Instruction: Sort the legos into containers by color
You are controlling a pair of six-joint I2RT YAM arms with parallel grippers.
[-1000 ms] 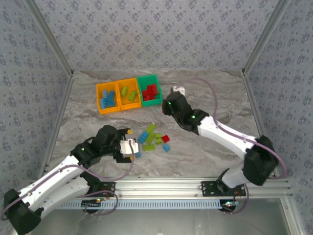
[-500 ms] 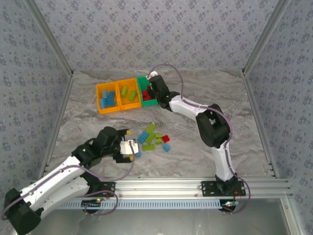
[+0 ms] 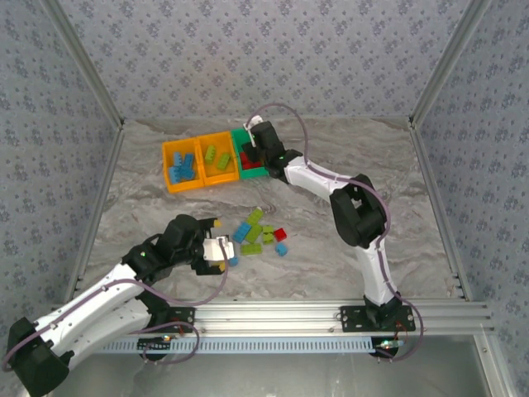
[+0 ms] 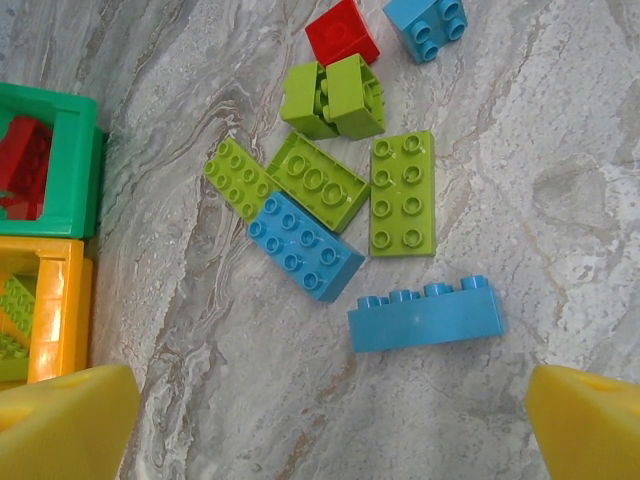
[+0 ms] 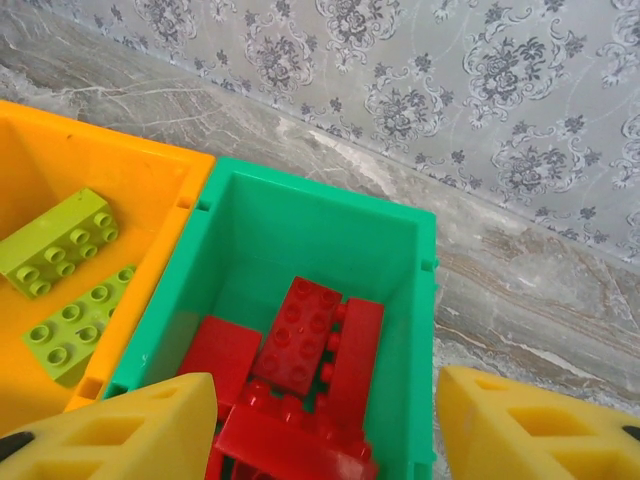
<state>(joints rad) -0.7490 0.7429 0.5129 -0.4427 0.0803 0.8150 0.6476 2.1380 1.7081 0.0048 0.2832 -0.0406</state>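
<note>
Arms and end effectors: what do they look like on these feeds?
Left arm and right arm match: white link shells, black joint housings, and a thin purplish cable looping alongside each. Left end effector and right end effector have yellow, wedge-shaped fingers.

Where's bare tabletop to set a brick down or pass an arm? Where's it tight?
Free: grey marbled tabletop right of the green plastic bin; the strip between the two orange plastic bins and the loose pile of lime, blue and red bricks; left of the orange bins. Tight: that pile, in front of the open left pincer.
</note>
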